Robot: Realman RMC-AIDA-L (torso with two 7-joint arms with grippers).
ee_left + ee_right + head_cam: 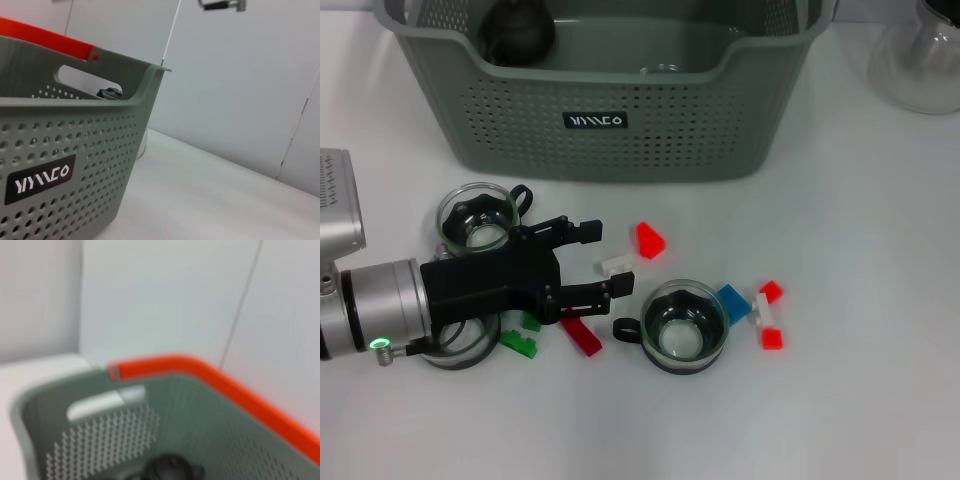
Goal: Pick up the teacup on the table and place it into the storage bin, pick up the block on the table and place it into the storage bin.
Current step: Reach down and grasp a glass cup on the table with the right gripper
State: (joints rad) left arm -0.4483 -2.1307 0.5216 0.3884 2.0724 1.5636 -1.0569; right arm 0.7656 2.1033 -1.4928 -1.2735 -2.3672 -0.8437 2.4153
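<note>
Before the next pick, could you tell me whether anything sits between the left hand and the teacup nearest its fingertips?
Nothing visible blocks it. The left hand hovers open just left of the teacup, and the small white block lies between its fingers rather than in front of the cup. The storage bin stands beyond, its front wall the only rise.

White desk (880, 400) fills head view, surface smooth and matte, evenly lit, soft faint shadows only. Clear glass vessel (923, 55) at far right corner of desk, cut off by frame edge. Left wrist view: desk top runs back to pale grey-white wall (240, 85) of flat panels; thin vertical seams between panels, one dark seam at far side. Small grey metal fitting (222, 4) high on wall. Right wrist view: same pale panelled wall (165, 295), one slanted thin seam.
</note>
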